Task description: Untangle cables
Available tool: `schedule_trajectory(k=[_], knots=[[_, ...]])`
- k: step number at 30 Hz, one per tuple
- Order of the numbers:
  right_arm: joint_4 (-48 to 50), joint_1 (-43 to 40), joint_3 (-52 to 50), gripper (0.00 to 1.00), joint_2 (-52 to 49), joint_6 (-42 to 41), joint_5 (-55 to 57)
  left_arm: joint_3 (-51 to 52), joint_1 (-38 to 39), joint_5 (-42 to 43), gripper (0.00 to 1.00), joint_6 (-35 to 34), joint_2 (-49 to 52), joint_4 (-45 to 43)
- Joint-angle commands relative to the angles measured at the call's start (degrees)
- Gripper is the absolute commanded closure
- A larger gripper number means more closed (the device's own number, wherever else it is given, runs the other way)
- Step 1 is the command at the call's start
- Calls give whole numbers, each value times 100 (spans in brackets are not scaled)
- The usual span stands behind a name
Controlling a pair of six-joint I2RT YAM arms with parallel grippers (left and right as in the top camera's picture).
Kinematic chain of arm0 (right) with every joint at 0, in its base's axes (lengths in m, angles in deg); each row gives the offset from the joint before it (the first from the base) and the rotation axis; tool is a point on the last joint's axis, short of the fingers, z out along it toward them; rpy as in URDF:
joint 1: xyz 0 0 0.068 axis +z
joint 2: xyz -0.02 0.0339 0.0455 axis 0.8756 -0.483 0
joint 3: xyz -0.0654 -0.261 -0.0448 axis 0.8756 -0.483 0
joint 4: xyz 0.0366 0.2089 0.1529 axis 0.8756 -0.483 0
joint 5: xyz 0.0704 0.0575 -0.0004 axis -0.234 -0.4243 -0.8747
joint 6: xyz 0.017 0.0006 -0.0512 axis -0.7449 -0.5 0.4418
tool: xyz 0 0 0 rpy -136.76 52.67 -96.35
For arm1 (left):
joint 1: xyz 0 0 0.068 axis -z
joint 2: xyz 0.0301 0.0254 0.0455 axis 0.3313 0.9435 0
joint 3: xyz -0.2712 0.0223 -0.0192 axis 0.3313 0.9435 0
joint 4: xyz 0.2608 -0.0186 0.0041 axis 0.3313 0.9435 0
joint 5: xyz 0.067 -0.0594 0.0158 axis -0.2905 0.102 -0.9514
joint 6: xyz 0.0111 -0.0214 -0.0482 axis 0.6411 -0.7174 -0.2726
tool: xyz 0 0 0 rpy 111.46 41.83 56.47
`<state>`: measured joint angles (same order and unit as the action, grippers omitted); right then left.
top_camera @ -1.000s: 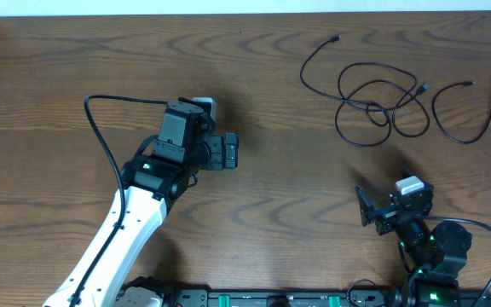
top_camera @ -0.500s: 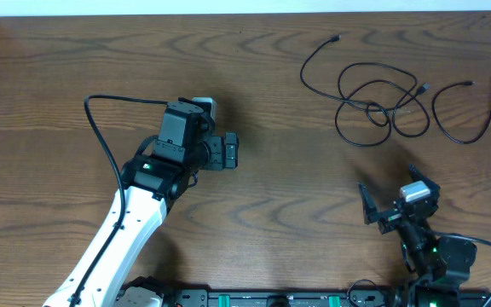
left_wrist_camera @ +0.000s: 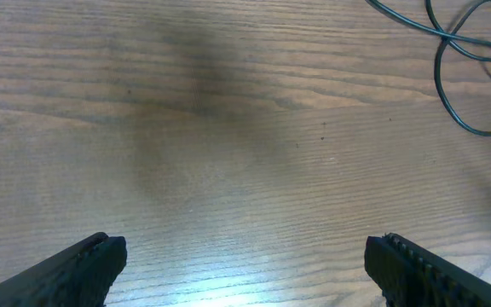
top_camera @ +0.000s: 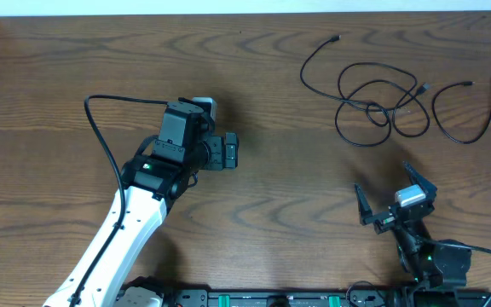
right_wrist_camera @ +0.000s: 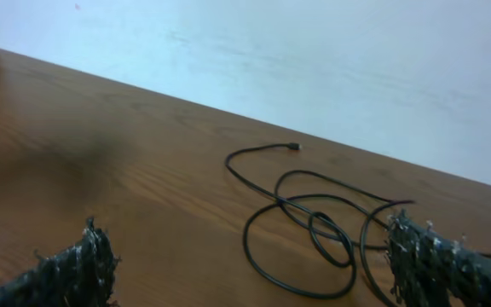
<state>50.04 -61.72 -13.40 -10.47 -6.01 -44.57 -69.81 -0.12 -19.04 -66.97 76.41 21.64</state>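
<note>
Now | left gripper [left_wrist_camera: 245, 256], right gripper [right_wrist_camera: 250, 247]: jaws are gaping, empty | cables [top_camera: 372, 106] are lying ahead of right jaws | grabbing crossed loops is risking tighter knots

Table [top_camera: 271, 85], from overhead. Cables [top_camera: 373, 107] lie on it toward 2 o'clock, loops crossing over one another; further strands lie just beside them at 3 o'clock, running to the table edge. Left end effector [top_camera: 227, 152] sits just off centre toward 9 o'clock, well apart from the cables. Right end effector [top_camera: 386, 200] sits at 4 o'clock, away from the edge (cables at its 12 o'clock, apart).
</note>
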Motion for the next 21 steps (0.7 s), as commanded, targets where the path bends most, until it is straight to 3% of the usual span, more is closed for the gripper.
schedule_trajectory(k=[1,21], knots=[[-74,201,-7,1,44,-164,678,-87,-17,-37,3,-68,39,2],[-70,107,-7,1,42,-142,662,-87,-17,-37,3,-68,39,2]])
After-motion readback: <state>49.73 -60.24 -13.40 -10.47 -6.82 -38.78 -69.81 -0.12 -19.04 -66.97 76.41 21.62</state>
